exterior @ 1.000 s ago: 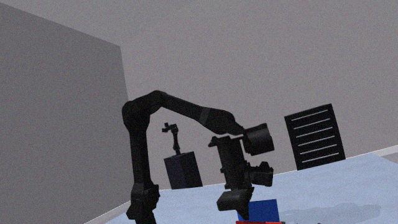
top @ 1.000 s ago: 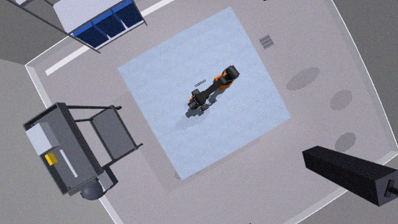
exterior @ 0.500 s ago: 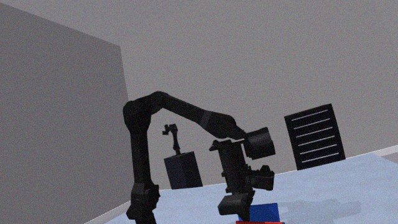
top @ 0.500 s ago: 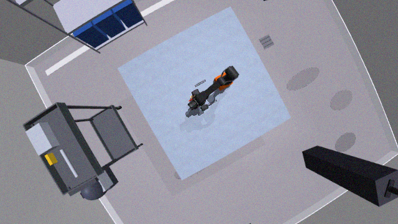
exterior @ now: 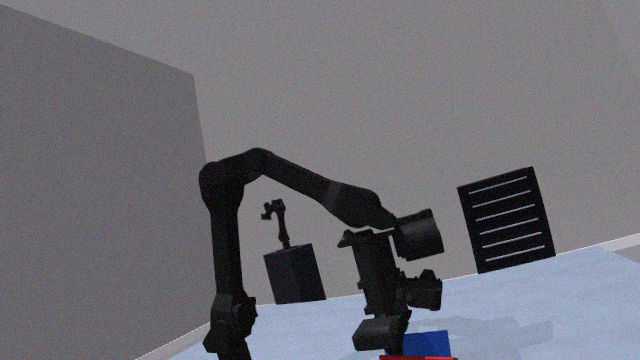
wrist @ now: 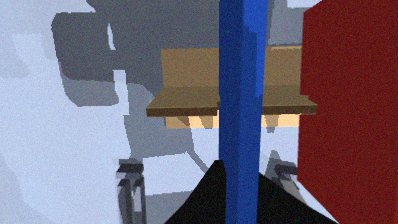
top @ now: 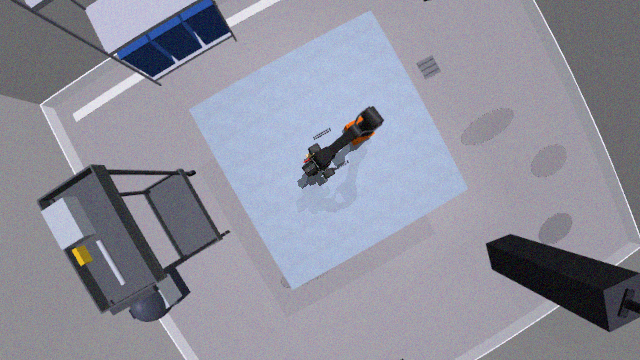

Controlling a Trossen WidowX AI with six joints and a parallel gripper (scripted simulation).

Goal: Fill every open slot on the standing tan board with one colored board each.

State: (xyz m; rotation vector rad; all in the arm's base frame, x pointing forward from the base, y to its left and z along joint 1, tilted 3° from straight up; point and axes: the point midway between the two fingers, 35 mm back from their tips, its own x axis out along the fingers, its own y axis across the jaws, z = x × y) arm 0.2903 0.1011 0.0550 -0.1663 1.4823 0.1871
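Note:
My gripper (exterior: 397, 346) (wrist: 227, 168) is shut on the blue board, which shows upright and nearly edge-on between the black fingers. The blue board (exterior: 429, 344) (wrist: 242, 105) hides the middle of the tan board (wrist: 187, 67) in the wrist view and runs crosswise to it. The notch of the blue board and the slot under it are hidden, so I cannot tell how far apart they are. A red board (wrist: 350, 100) (exterior: 412, 358) stands upright at the right, crosswise to the tan board, whose right part meets its edge. How deep it sits is hidden.
A dark slatted holder (wrist: 131, 185) is at the lower left of the wrist view, and another holder (wrist: 286, 170) shows partly beside the right finger. The red board stands close along the gripper's right side. A dark slotted cabinet (exterior: 507, 220) is in the background.

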